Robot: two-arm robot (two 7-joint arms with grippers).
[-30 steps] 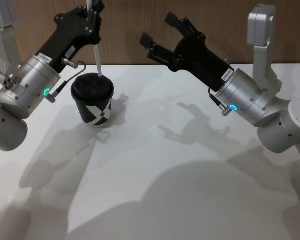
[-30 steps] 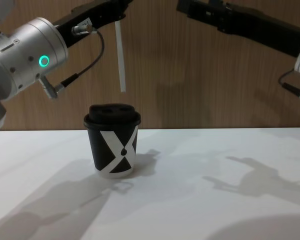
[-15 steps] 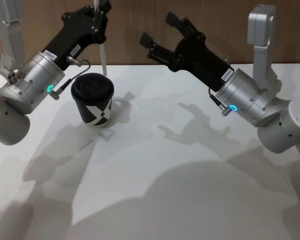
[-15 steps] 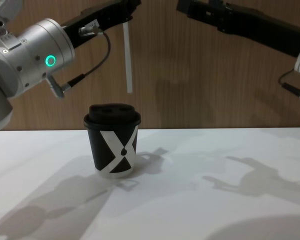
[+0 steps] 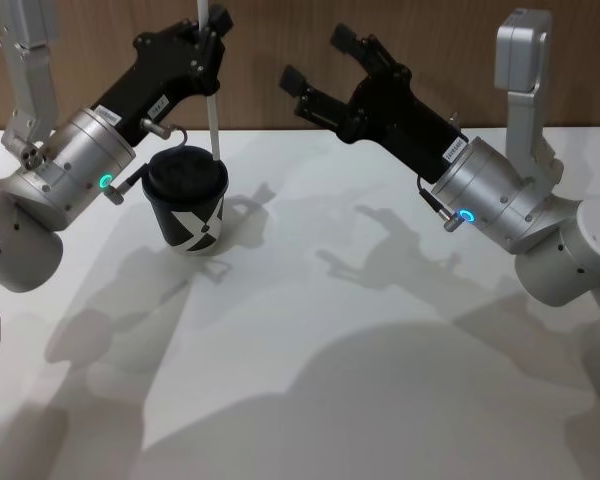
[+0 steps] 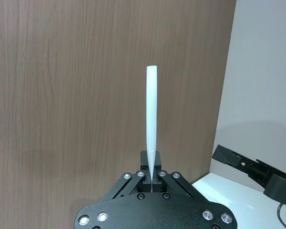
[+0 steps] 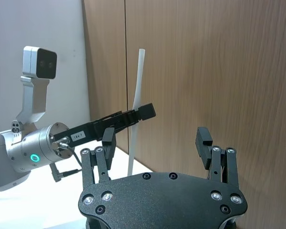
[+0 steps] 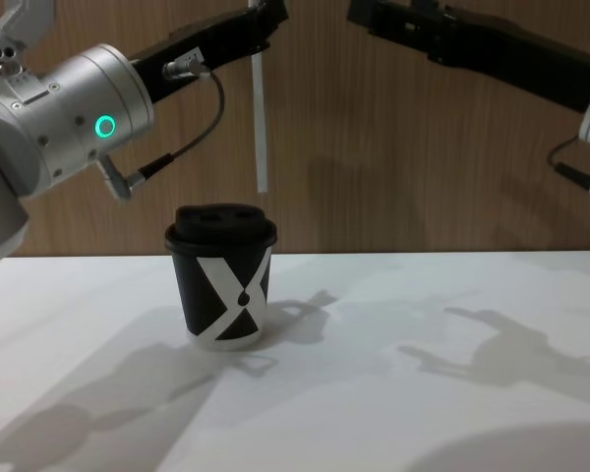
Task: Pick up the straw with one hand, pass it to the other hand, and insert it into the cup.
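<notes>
My left gripper [image 5: 206, 25] holds the straw [image 8: 260, 123] upright above the counter [image 5: 310, 300], jaws clamped near its middle. The straw's lower end hangs just over the cup [image 8: 222, 275], near the lid's right edge, not touching it. My right gripper [image 5: 320, 62] is raised to the right, well apart from the cup, jaws apart. The counter is plain white, crossed by arm shadows; behind it stands a brown wood-grain wall [image 8: 393, 147].
</notes>
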